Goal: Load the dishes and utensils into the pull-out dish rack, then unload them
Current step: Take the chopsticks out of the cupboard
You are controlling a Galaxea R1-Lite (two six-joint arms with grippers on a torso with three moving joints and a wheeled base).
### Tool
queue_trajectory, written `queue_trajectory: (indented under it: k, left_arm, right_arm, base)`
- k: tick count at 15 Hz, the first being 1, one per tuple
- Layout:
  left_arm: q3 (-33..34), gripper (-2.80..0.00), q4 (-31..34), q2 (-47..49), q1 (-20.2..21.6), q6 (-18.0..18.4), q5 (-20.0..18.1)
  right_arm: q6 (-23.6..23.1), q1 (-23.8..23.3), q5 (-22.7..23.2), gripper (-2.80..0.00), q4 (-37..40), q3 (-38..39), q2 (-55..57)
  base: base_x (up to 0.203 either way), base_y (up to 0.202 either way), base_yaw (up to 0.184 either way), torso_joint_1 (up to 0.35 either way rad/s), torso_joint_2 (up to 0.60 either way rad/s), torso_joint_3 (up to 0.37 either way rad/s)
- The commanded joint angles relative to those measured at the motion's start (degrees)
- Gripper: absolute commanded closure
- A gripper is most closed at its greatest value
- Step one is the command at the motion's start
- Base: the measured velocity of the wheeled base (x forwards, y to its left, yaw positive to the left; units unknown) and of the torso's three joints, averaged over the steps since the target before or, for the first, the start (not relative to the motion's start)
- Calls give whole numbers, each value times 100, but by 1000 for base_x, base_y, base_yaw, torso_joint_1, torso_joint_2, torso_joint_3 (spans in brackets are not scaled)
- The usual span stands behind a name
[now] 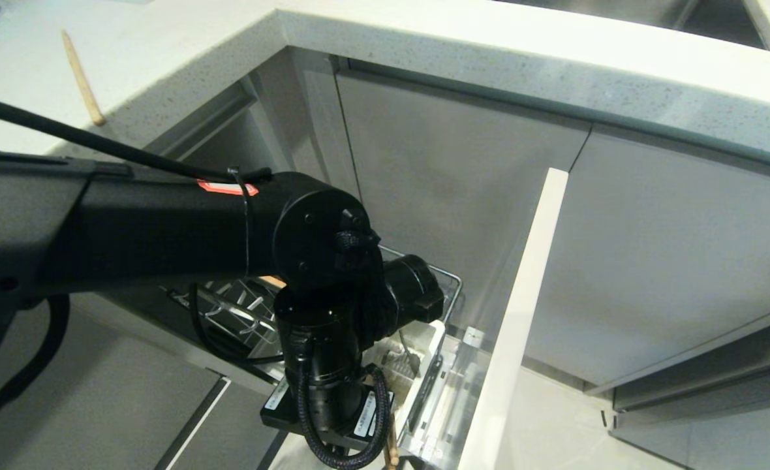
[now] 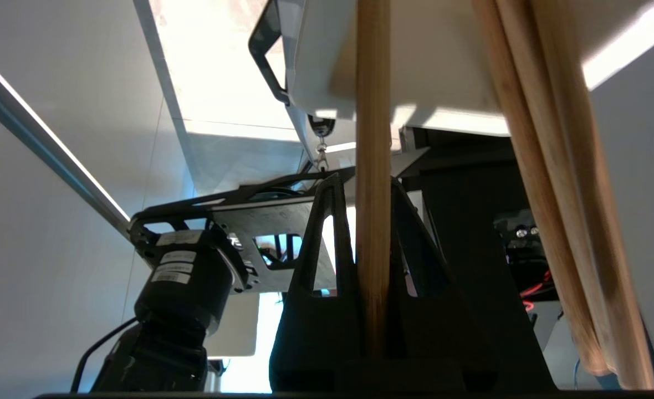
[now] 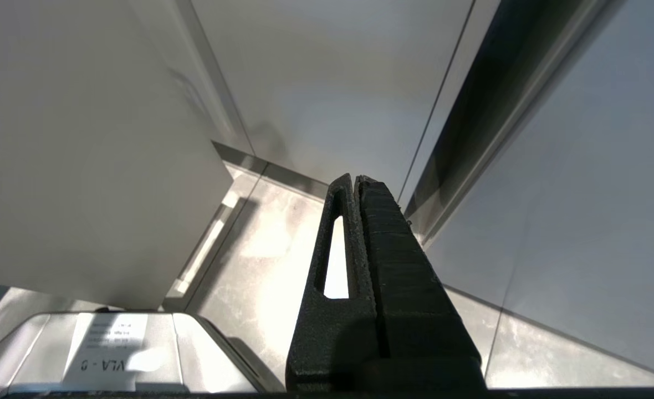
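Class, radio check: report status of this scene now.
Left gripper shut on one chopstick, low by dish rack. Right gripper shut, empty. Nothing blocking seen.

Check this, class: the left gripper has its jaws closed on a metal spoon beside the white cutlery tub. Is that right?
Not quite. The left gripper has its jaws closed on a wooden chopstick, not a metal spoon; the left wrist view shows it. The rest stands: it is beside the white cutlery tub.
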Motion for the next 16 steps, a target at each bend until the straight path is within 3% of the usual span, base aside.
queue_trajectory:
  k: [1, 6, 10, 16]
  left_arm:
    - [-4, 0, 50, -29, -38, -22, -51]
    - [-32, 0, 154, -572, -233, -62, -101]
    - [-47, 0, 605, -1225, -553, -505, -74]
    - [235, 0, 804, -2018, -839, -839, -35]
  right_arm:
    - [1, -1, -2, 0, 0, 9, 2]
    - [1, -1, -2, 0, 0, 9, 2]
    - [1, -1, -2, 0, 0, 9, 2]
    - [1, -1, -2, 0, 0, 9, 2]
  base:
    - [0, 0, 0, 0, 0, 0]
    - [0, 0, 0, 0, 0, 0]
    - [0, 0, 0, 0, 0, 0]
    - [0, 0, 0, 0, 0, 0]
